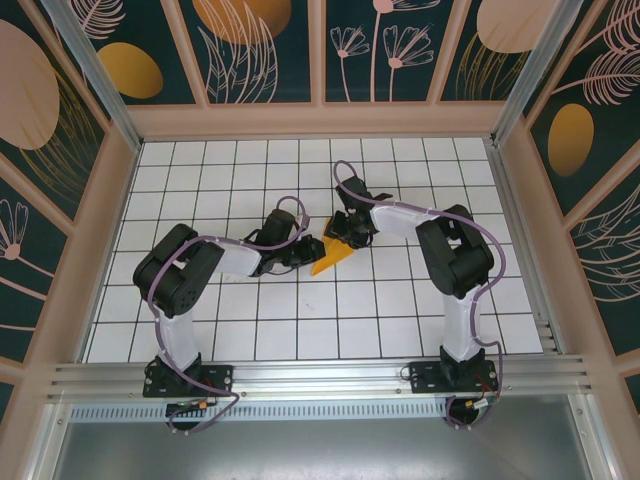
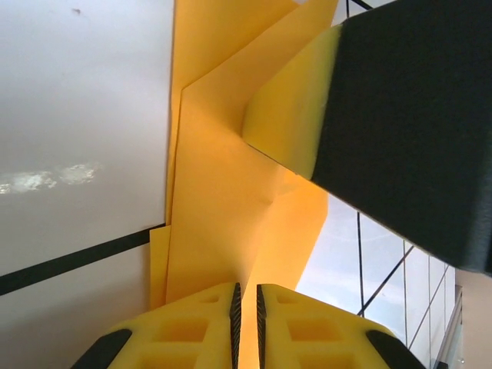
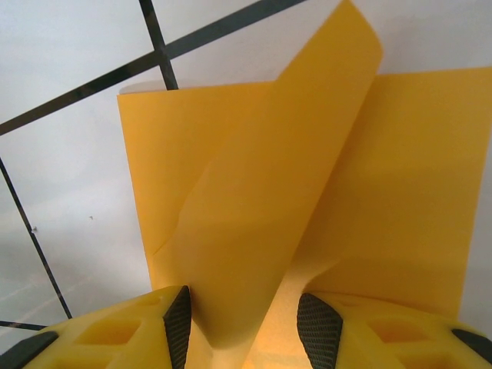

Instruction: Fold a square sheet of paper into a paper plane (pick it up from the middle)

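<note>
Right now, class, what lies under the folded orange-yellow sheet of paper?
The white gridded table lies beneath the square sheet of paper; black grid lines run up to its edges. The tiles directly below it are covered and cannot be seen.

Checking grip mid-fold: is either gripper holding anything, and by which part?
Left gripper is slightly open at the sheet of paper, not clamped on a fold. Right gripper straddles an upturned flap, jaws apart, no clamp.

White gridded table ringed by dark floral wall panels in beige frames.
</note>
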Controlling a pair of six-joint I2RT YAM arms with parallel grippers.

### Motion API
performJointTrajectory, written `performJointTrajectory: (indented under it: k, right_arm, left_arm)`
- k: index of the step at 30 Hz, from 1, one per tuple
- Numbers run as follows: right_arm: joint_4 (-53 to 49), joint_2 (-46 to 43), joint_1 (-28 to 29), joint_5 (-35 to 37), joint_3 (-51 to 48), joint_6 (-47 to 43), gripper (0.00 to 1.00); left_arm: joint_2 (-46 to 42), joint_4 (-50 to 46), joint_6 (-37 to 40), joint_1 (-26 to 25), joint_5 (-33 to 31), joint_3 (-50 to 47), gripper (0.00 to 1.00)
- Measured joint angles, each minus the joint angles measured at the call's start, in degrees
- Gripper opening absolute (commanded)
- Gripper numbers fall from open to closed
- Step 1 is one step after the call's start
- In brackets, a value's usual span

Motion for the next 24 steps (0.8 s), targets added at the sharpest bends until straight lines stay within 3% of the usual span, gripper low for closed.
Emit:
performJointTrajectory:
  k: [24]
  right_arm:
    - [-0.5,-1.6,0.1,-1.5,0.8,-2.5,0.51]
  left_arm:
    - [0.5,-0.5,0.0,0.0,-0.3,0.1,0.15]
